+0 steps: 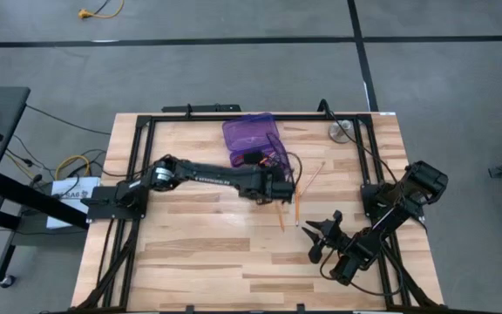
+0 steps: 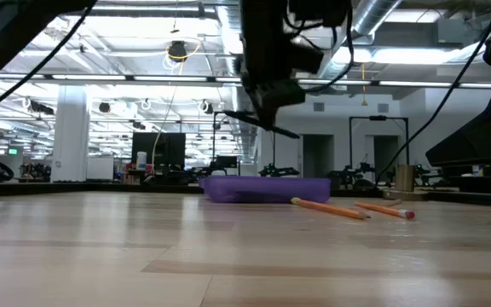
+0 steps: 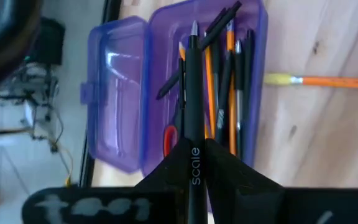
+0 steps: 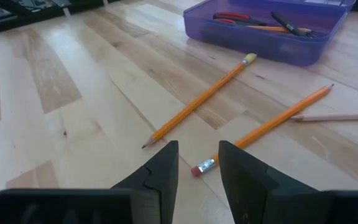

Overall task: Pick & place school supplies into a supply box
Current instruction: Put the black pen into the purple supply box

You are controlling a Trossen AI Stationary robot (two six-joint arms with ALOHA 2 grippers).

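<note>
Left gripper [image 3: 192, 163] fingers clamp a black pen [image 3: 193, 93] above the supply box [image 1: 251, 139]; next: release. Right gripper [image 4: 197, 163] fingers narrowly apart near pencils [image 4: 199, 99]

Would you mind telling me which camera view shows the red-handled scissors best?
The right wrist view: the red-handled scissors lie open to sight inside the purple box. The left wrist view shows only a red handle behind the left gripper and its pen. The high and low views don't show them clearly.
</note>
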